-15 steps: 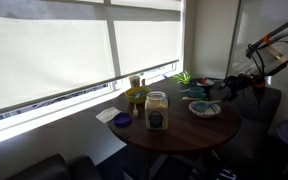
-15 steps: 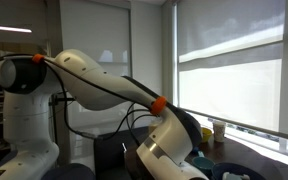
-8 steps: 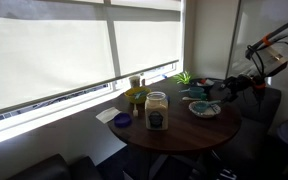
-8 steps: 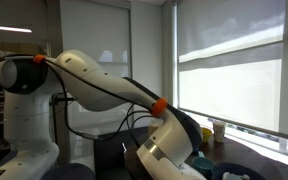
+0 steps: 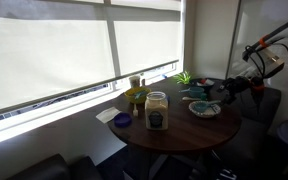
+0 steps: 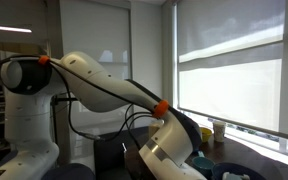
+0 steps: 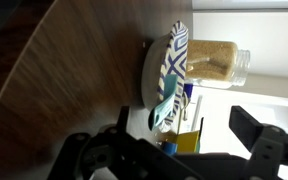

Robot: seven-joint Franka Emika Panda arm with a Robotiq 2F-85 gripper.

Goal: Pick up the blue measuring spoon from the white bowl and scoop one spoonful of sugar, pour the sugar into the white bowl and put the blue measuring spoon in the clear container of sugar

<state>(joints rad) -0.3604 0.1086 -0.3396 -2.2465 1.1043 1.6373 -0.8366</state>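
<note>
Low in the wrist view, the gripper [image 7: 176, 128] has hardly moved, jaws wide open and empty; the blue measuring spoon [image 7: 167, 106] lies ungrasped in the white bowl [image 7: 147, 75].

Daylight from pale roller-blinded windows [image 5: 74, 60], glaring white, round dark wooden table [image 5: 184, 135] dim, backlit, interior murky, wrist view soft, turned sideways, clear container of sugar [image 7: 216, 65] washed bright, foreground blurred

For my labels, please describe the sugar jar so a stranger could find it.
Look at the round wooden table by the window. On it stands the sugar jar. It is clear, pale inside, with a dark label, and larger than the yellow-green bowl nearby.
</note>
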